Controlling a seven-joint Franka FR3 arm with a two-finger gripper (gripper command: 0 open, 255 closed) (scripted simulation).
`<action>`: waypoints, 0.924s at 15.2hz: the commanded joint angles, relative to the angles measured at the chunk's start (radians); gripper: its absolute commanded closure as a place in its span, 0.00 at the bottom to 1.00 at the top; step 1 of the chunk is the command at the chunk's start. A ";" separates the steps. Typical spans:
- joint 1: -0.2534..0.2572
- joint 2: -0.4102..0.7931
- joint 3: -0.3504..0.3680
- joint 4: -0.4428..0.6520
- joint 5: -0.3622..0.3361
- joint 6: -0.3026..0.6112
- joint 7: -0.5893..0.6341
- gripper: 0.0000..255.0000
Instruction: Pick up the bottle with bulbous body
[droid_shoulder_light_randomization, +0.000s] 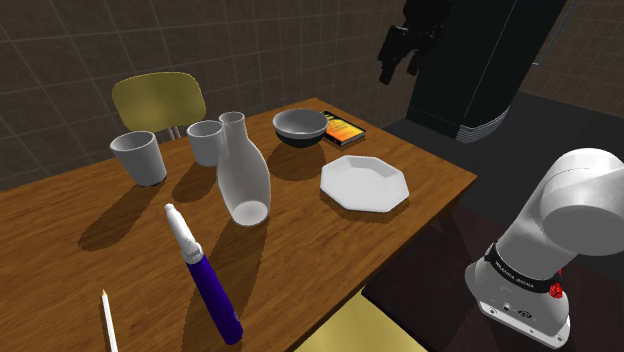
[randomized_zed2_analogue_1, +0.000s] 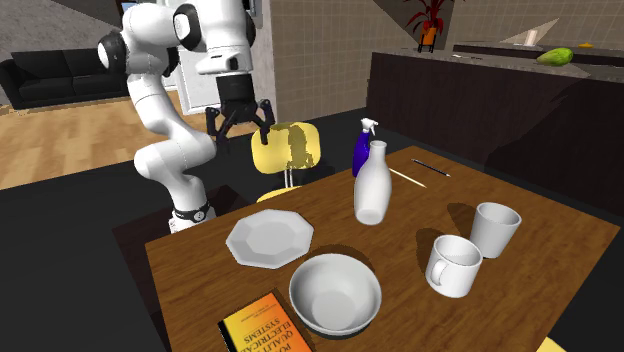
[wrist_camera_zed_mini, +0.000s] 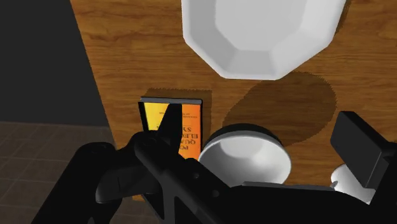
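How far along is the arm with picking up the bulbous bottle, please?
Done: nothing yet. The white bottle with a bulbous body stands upright on the brown wooden table, untouched. In hand: the black gripper hangs high above the table's edge near the white octagonal plate, fingers apart and empty. Left: move across to the bottle, descend, close on it and lift.

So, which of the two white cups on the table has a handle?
The mug that stands nearer the bowl: a handle sticks out from its side. The other cup, farther from the bowl, shows no handle.
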 joint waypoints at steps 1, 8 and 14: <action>0.008 0.049 0.046 0.027 0.015 0.021 0.054 0.00; 0.020 0.224 0.192 0.159 0.027 0.062 0.226 0.00; 0.021 0.410 0.317 0.320 -0.017 0.075 0.386 0.00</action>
